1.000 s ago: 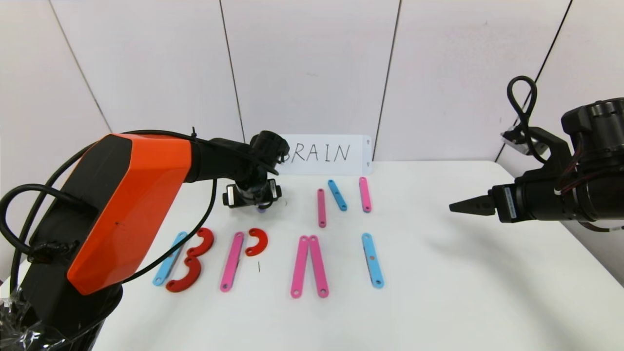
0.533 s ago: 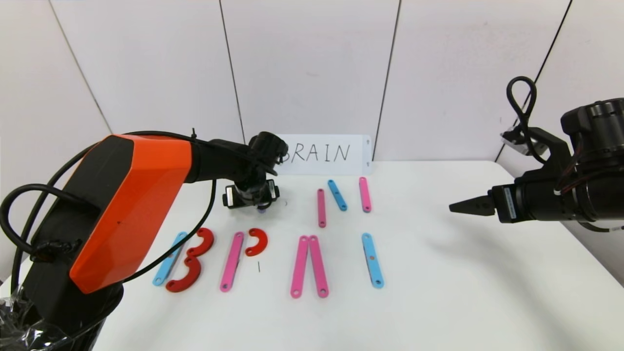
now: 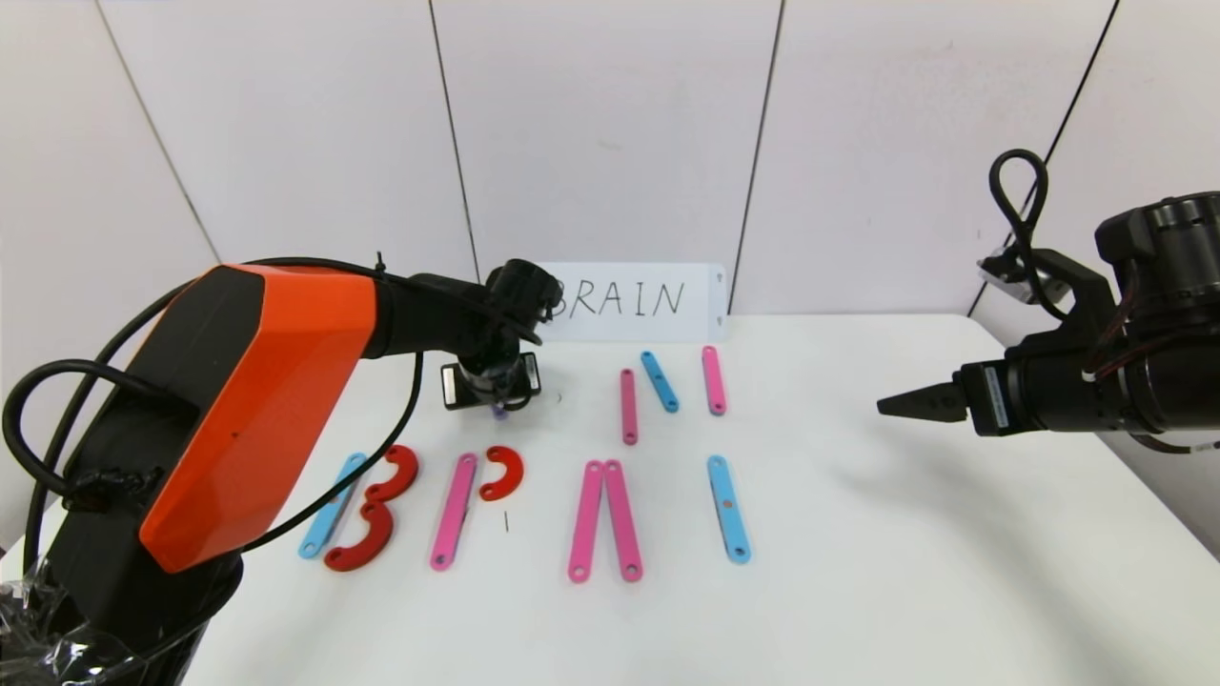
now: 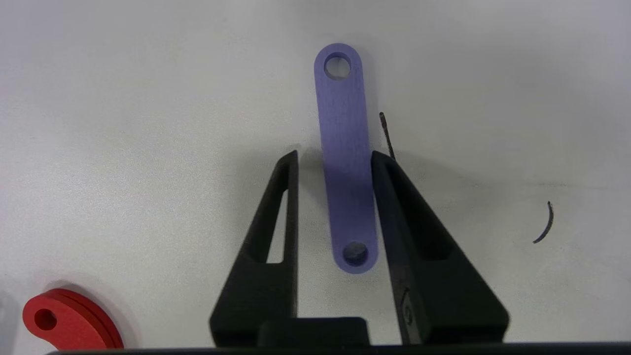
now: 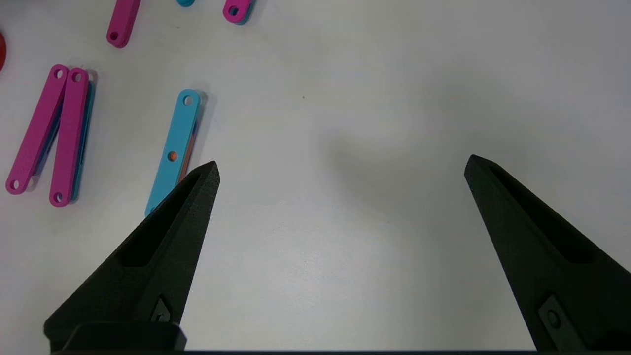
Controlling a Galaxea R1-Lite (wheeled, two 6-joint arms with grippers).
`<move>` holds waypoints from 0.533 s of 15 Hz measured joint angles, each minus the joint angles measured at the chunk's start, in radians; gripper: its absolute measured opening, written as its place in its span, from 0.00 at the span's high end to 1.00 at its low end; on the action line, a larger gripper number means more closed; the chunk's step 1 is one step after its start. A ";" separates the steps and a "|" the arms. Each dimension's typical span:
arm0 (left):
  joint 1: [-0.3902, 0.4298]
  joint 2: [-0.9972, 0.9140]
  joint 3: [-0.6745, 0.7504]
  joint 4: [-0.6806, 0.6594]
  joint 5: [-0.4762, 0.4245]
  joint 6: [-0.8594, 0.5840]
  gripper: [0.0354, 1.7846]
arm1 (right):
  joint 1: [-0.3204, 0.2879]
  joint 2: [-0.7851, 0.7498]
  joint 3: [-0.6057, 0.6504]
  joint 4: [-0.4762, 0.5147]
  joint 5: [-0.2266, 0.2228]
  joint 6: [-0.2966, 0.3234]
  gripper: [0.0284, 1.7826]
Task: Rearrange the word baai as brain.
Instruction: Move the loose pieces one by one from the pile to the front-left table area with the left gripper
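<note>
White table (image 3: pixel 858 572), left tool (image 4: pixel 335 158) astride purple strip (image 4: pixel 345 148).

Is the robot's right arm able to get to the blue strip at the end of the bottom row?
Probably yes. The right gripper hangs open above bare table, and the light-blue strip lies flat with nothing between them. The left gripper is busy far off, around the purple strip.

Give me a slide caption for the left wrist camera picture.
Left gripper closing around a purple holed strip lying on the white table, a red arc nearby.
</note>
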 joint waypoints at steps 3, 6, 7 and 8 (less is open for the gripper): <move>0.000 0.000 0.000 0.000 -0.002 0.000 0.86 | 0.000 0.000 0.000 0.000 0.000 0.000 0.02; 0.000 -0.004 0.000 0.001 -0.002 0.001 0.86 | 0.000 0.000 0.000 0.000 0.000 0.000 0.02; 0.000 -0.009 0.000 0.004 -0.003 0.000 0.86 | 0.000 0.000 0.000 0.000 0.000 0.000 0.02; 0.000 -0.017 0.000 0.010 -0.003 -0.004 0.86 | 0.000 0.000 0.000 0.000 0.000 0.000 0.02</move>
